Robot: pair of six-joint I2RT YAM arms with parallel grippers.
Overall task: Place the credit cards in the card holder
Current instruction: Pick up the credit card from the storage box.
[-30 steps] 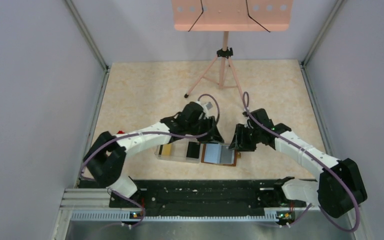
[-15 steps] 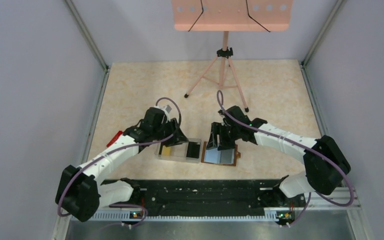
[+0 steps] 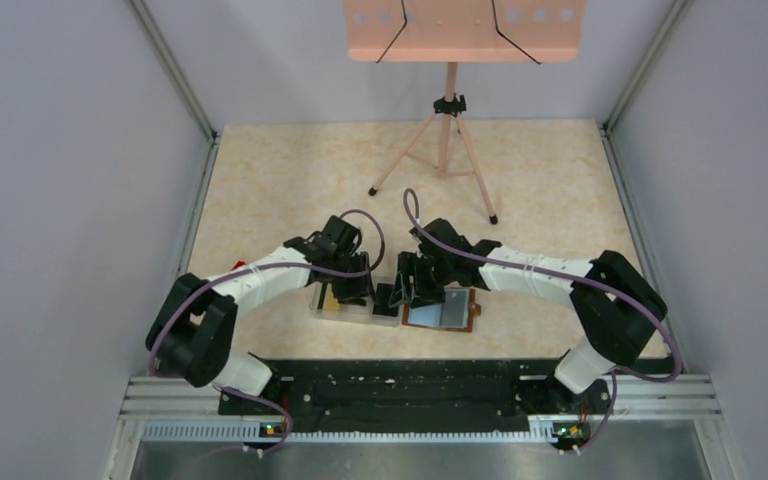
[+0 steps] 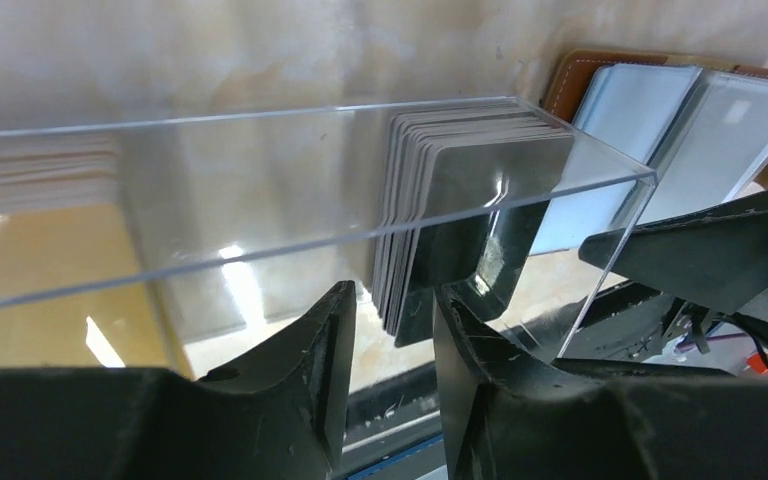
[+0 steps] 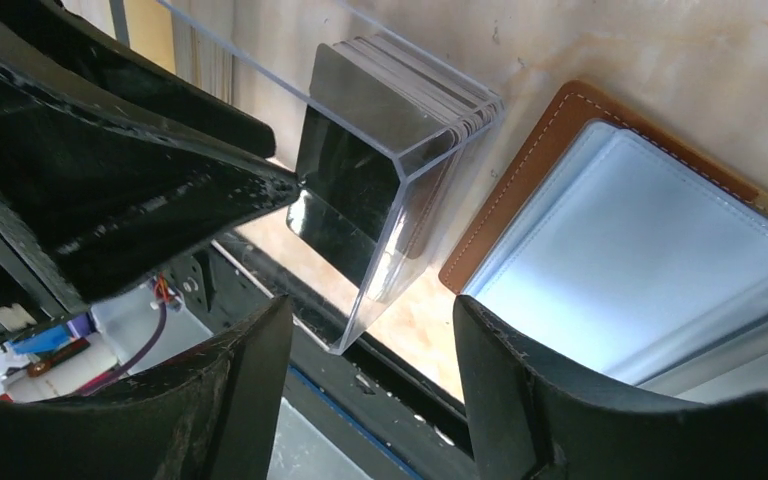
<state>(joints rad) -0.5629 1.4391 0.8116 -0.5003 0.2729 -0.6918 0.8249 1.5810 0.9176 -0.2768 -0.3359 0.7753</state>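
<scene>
Left gripper (image 4: 392, 297) and right gripper (image 5: 370, 310) have been brought to the tray (image 4: 210, 190), spread and empty; stiff, slick cards (image 4: 460, 170) are likely best pinched edgewise.

Left arm (image 3: 260, 280) and right arm (image 3: 530, 272) bent inward, left pincer (image 3: 354, 287) beside right pincer (image 3: 404, 291), both pointing down, jaws apart

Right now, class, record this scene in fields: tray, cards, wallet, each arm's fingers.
tray: clear plastic, on the table
black cards: stacked in the tray's wallet end
gold cards: in the tray's other end
wallet: open, pale inside up, beside the tray
left fingers: apart, over the tray, empty
right fingers: apart, at the tray's wallet-end corner, empty
</scene>
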